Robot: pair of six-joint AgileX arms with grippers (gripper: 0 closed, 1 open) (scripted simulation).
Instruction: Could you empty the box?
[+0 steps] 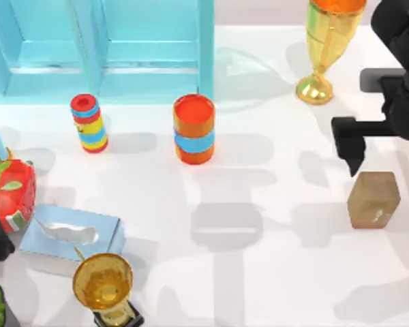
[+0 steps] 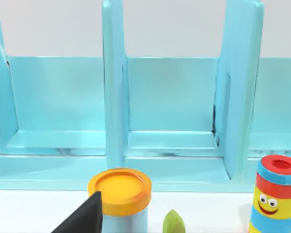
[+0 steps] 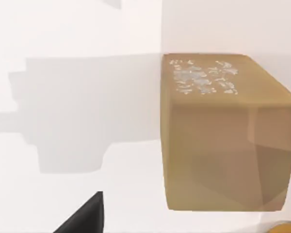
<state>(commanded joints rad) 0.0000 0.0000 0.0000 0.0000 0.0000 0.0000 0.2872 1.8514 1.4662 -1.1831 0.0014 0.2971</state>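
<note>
At the desk's near edge stood an amber goblet (image 1: 103, 281) on a black base, with a pale blue tissue box (image 1: 71, 235) just behind it by the left edge. Near the right edge sat the tan box (image 1: 373, 199); the right gripper (image 1: 350, 146) hung just beyond it, whether clenched or released I cannot tell. Farther back stood an orange can (image 1: 193, 128) and a striped toy canister (image 1: 89, 122). At the far edge rose the blue shelf (image 1: 109, 48) and a gold trophy cup (image 1: 325, 48). The left arm's grip I cannot tell.
</note>
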